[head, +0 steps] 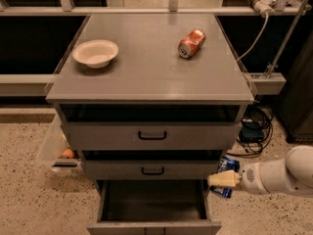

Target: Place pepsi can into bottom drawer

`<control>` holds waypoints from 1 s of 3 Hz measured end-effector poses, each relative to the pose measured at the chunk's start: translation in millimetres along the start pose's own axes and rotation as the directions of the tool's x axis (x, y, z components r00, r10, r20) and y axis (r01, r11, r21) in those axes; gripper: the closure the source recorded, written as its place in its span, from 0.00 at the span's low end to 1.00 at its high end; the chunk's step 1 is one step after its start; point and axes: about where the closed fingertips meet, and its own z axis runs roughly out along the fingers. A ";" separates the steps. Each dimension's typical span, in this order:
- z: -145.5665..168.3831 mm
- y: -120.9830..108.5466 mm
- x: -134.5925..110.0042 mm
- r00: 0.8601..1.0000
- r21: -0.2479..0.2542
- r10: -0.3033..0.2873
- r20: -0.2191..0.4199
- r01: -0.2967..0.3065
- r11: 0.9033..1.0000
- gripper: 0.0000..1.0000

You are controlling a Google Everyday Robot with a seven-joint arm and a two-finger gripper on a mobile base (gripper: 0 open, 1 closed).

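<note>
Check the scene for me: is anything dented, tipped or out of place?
The orange metal can lies on its side on the grey cabinet top, crushed and dented. Nothing else looks odd: the beige two-finger gripper holds the dark blue pepsi can just beside the open bottom drawer.

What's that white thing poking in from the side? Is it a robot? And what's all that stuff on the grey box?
Yes, the white tube is a robot's arm. There is just one picture, taken from above and in front of a grey cabinet with three drawers. At the end of the arm is the robot's hand, low down by the cabinet's right side. The hand is squeezing a blue pepsi can and holding it in the air beside the drawers. The bottom drawer is pulled open, and the other two are pushed in. On top of the cabinet sit a white bowl and a dented orange can lying on its side.
</note>
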 end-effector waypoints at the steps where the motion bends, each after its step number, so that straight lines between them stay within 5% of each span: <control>1: 24.0 -10.9 9.7 0.995 -0.040 0.051 -0.085 -0.055 0.998 1.00; 2: 25.3 -10.4 12.2 0.994 -0.046 0.052 -0.097 -0.056 0.997 1.00; 3: 44.3 -35.6 24.6 0.982 -0.037 0.136 -0.134 -0.142 0.989 1.00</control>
